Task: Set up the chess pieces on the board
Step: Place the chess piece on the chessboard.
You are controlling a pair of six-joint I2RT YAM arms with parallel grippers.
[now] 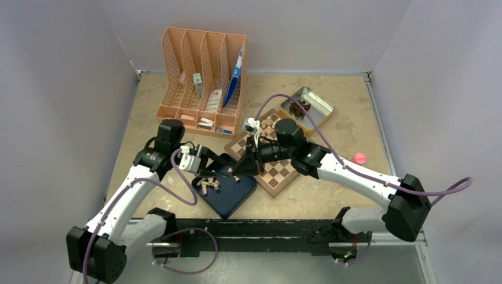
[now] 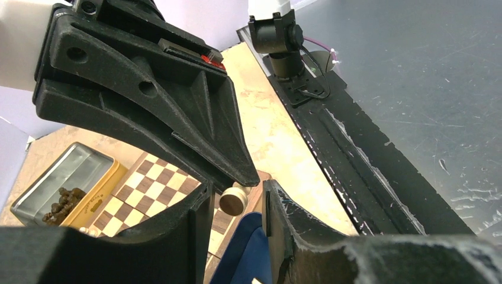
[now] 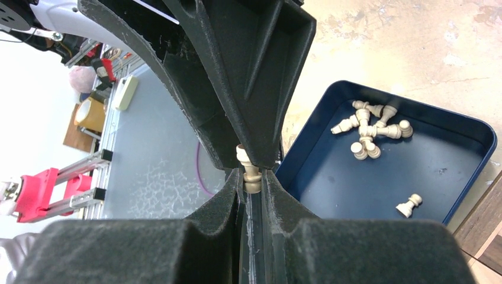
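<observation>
Handover, I judge: right pincer (image 3: 252, 177) pinches a chess piece (image 3: 251, 171); left pincer (image 2: 237, 189), half spread, straddles its base and must close next.

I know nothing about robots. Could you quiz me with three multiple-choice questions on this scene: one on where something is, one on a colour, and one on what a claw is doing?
1. Where is the heap of dark chess pieces?
A) in a glass bowl
B) in the metal tin
C) in a cloth bag

2. What colour is the tray holding the loose pale pieces?
A) red
B) green
C) dark blue

3. What is the right claw doing?
A) shut on a pale chess piece
B) gaping, empty
C) shut on a spoon

Answers:
1 B, the dark heap lies inside the tin.
2 C, the right wrist view shows its dark blue floor and rim.
3 A, the piece is pinched tight, with no gap.
</observation>
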